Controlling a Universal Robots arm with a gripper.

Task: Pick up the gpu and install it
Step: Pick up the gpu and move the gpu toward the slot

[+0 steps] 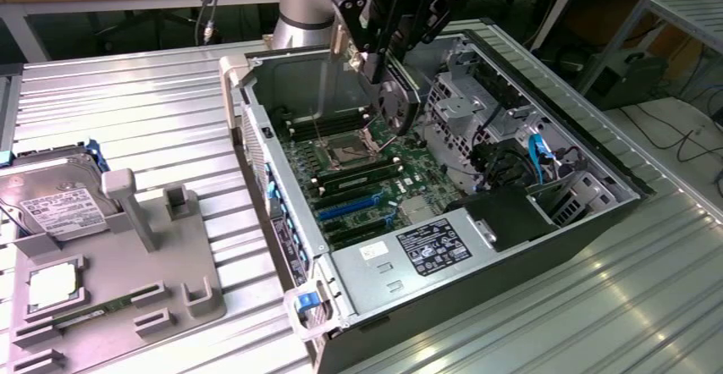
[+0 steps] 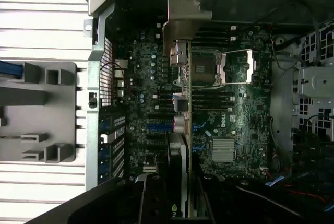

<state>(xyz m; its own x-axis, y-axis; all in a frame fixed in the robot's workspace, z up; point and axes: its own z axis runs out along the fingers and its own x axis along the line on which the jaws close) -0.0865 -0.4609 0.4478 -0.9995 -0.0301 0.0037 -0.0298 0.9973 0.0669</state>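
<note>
Gripping one gpu [image 1: 400, 107] | hand [image 1: 382, 65] closed on it | over one open case [image 1: 257, 137]

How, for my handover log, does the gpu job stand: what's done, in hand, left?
Done: the gpu is picked up and hangs in the air, resting on nothing. In hand: the gripper is shut on it, holding it on edge over the motherboard inside the open computer case. Left: seating it. The card is above the blue slots, not yet in one.
</note>
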